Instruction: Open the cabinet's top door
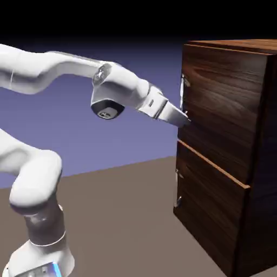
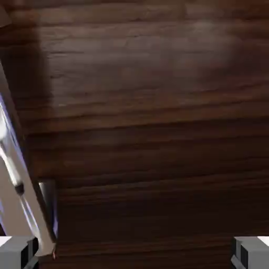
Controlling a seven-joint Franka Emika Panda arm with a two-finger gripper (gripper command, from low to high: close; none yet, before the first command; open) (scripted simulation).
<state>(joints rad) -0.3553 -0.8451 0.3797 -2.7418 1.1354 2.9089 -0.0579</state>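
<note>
The dark wood-grain cabinet (image 1: 263,178) stands at the exterior view's right. Its top door (image 1: 224,103) is shut flush, with a small vertical silver handle (image 1: 184,88) at its left edge. My gripper (image 1: 185,120) is at the door's face, just below that handle. In the hand view the top door (image 2: 152,115) fills the picture. The handle (image 2: 16,173) runs slanted down the left side, just by the left fingertip (image 2: 18,253). The gripper (image 2: 134,256) is open wide with only wood between its fingers; the handle is not between them.
Below the top door is the shorter lower door (image 1: 208,219) with its own silver handle (image 1: 177,186). An orange-brown edge (image 1: 216,165) divides the two panels. The brown floor (image 1: 124,216) stretches in front of the cabinet.
</note>
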